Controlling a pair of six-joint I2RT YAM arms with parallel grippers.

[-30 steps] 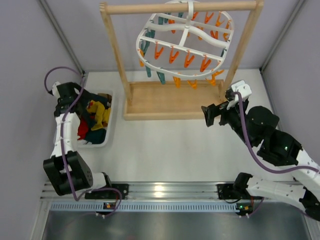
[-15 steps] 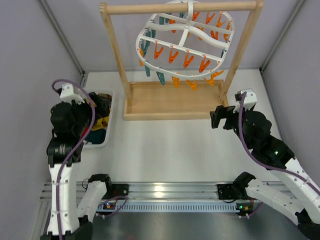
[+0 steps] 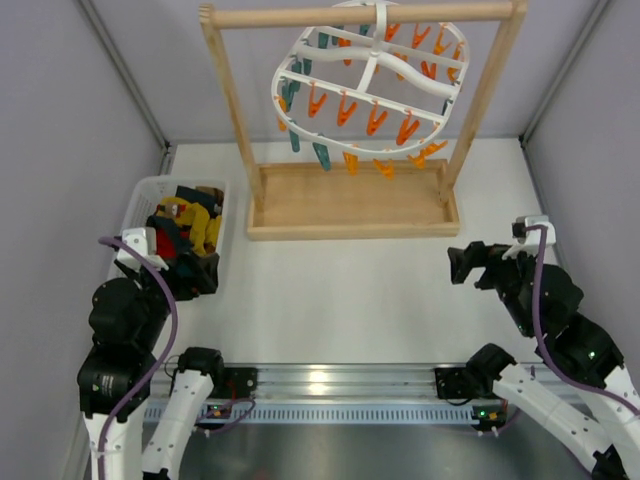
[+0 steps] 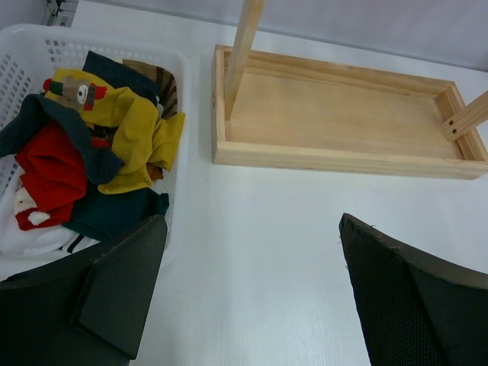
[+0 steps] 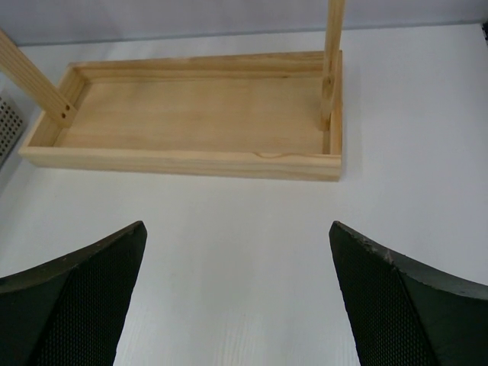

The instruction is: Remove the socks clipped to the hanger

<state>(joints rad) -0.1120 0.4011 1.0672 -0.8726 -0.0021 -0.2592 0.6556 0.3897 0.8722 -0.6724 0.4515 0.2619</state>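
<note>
The white oval hanger hangs by its hook from the wooden rack's top bar, with orange and teal clips dangling. I see no sock on any clip. Several socks, yellow, red and dark teal, lie in the white basket; they also show in the left wrist view. My left gripper is open and empty at the basket's near right corner, above the table. My right gripper is open and empty, high over the table in front of the rack's right end.
The light wooden rack has two posts and a tray base, which stands across the middle back of the table. Grey walls close in both sides. A metal rail runs along the near edge.
Both arms have drawn back toward the near edge. The left gripper moved from over the basket to its near corner. The right gripper moved away from the rack's right post.
</note>
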